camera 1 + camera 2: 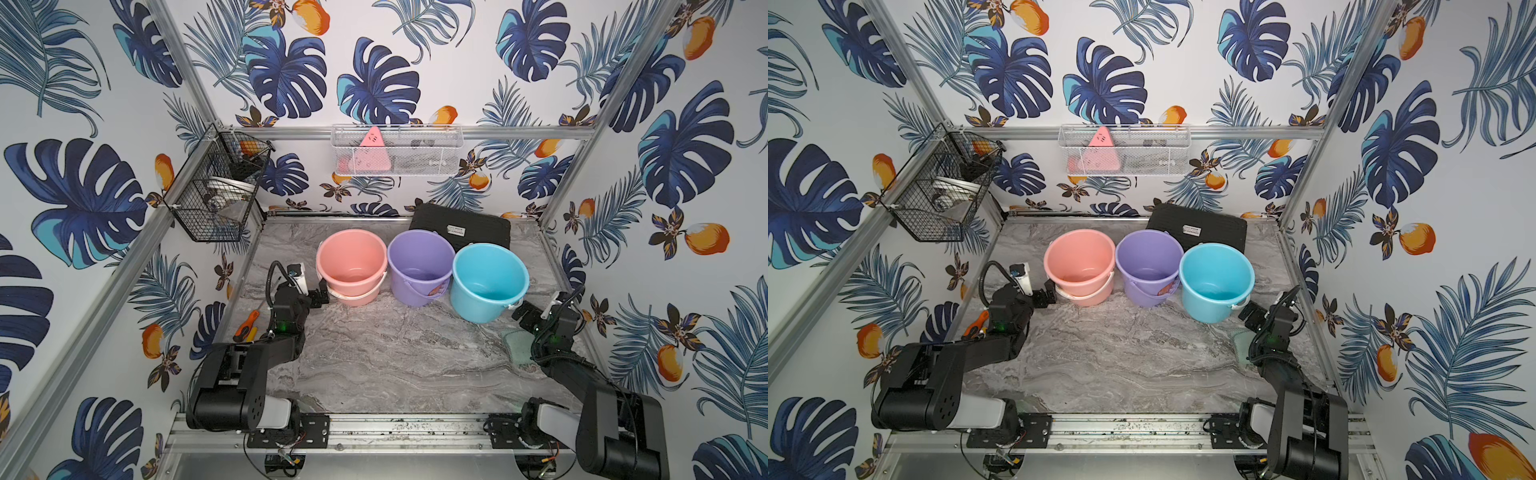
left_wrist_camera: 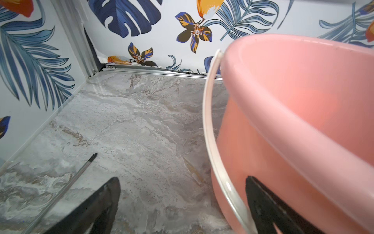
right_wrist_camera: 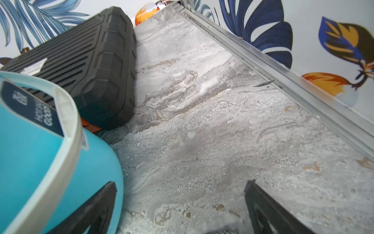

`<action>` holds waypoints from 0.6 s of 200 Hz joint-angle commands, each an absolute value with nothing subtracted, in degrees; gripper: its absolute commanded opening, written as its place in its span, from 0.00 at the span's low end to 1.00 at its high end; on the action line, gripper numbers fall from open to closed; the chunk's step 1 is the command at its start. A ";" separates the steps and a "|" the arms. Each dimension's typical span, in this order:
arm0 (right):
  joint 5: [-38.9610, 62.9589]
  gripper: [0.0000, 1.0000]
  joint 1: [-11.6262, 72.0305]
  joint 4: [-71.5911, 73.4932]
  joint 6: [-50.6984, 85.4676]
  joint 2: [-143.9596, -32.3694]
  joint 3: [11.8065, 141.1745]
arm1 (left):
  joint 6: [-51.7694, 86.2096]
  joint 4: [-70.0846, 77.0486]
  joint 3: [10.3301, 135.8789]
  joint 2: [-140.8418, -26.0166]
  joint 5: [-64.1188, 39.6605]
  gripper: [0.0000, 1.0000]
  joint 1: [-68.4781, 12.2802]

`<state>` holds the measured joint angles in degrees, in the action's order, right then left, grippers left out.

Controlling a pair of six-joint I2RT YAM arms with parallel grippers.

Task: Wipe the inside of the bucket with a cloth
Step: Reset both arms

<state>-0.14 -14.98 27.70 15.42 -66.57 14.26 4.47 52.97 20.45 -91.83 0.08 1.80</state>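
Three empty buckets stand in a row at the back of the marble table: pink (image 1: 351,253), purple (image 1: 419,257) and blue (image 1: 486,270). The pale grey-green cloth (image 1: 514,345) lies flat on the table at the right, partly hidden under my right arm. My left gripper (image 1: 320,297) is open beside the pink bucket's (image 2: 293,101) wall, one finger in front of its white handle. My right gripper (image 1: 524,311) is open next to the blue bucket (image 3: 30,152), just beyond the cloth, with bare table between its fingers.
A black ribbed case (image 1: 461,228) leans at the back behind the purple and blue buckets. An orange-handled screwdriver (image 1: 247,326) lies by the left wall. A black wire basket (image 1: 216,195) and a white mesh basket (image 1: 395,153) hang on the walls.
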 commanded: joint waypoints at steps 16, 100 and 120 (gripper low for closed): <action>2.57 1.00 -14.85 41.98 14.24 -69.58 13.29 | 0.37 59.14 20.34 -93.93 2.50 0.99 -0.83; 7.80 1.00 -14.76 62.11 14.59 -87.55 15.51 | -1.85 59.88 20.39 -94.40 9.18 0.99 -5.08; 8.15 1.00 -14.50 62.55 14.24 -87.79 15.45 | -1.91 59.96 20.46 -94.48 9.31 0.99 -5.19</action>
